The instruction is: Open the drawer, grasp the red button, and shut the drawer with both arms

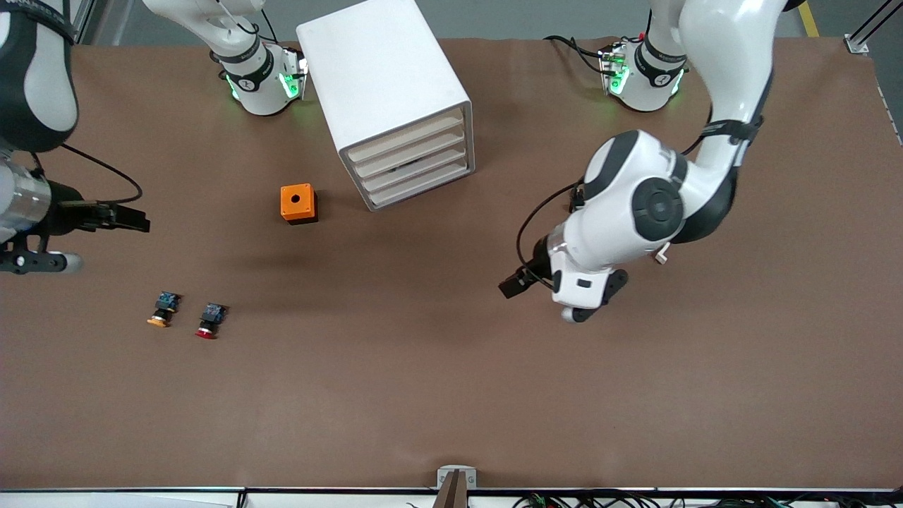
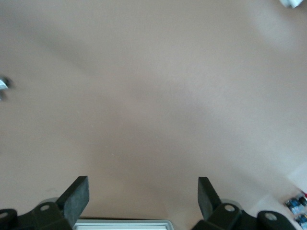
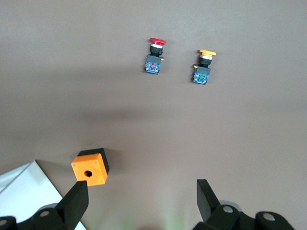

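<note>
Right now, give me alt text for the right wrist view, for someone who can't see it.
The right arm's open end effector hangs over a brown table above a red-capped push button, a yellow-capped push button beside it, and an orange cube with a round hole.

Bare table point(image 1: 451, 395) surrounds the red-capped button point(image 1: 209, 320) except where the yellow-capped button point(image 1: 163, 310) lies just beside it. The orange cube point(image 1: 298, 203) stands near the closed drawer cabinet point(image 1: 391, 99), toward the right arm's end; the drawer fronts face open table.
</note>
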